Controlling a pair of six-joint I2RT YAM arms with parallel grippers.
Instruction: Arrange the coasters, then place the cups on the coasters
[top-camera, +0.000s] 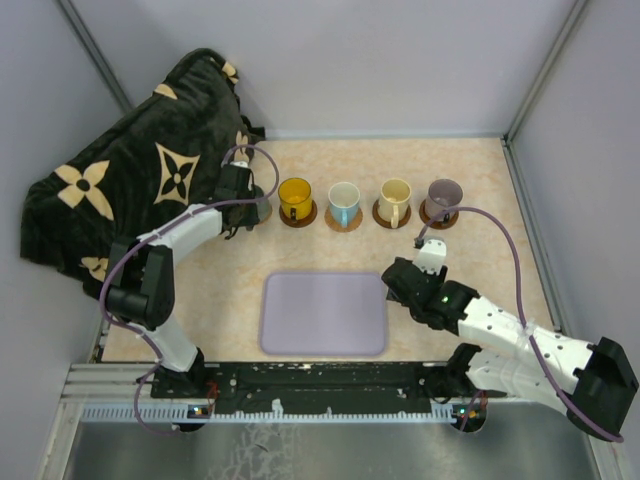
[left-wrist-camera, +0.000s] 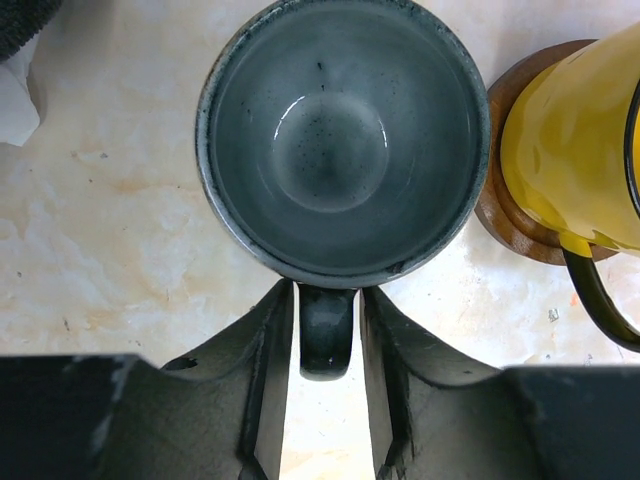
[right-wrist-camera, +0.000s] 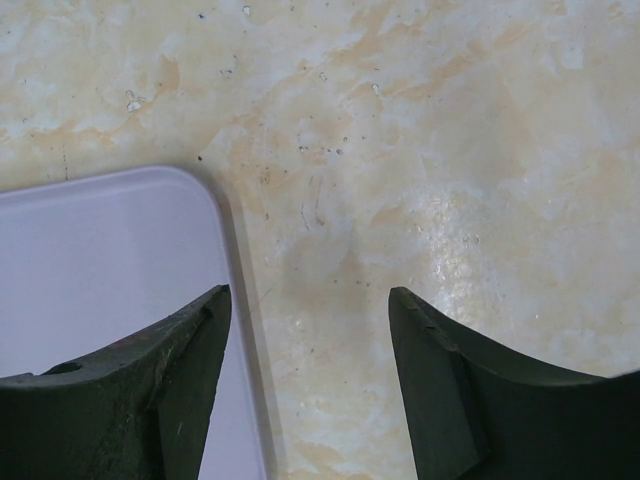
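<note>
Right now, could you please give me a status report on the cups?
Left tool open, straddling grey-green mug handle. Right tool open, empty, at tray edge. Four other mugs on coasters; yellow one close alongside.

**Tight at the mugs, roomy near the tray**

Behind the tray (top-camera: 323, 313), the mugs (top-camera: 344, 203) stand in a row with thin gaps. Behind the tray's left corner, the left gripper (left-wrist-camera: 327, 290) straddles the grey-green mug's (left-wrist-camera: 340, 140) handle. The yellow mug (left-wrist-camera: 575, 150) is just beside it. A blanket (top-camera: 130, 180) blocks farther left. The table (top-camera: 225, 290) is free between tray and row, and right of the tray.
</note>
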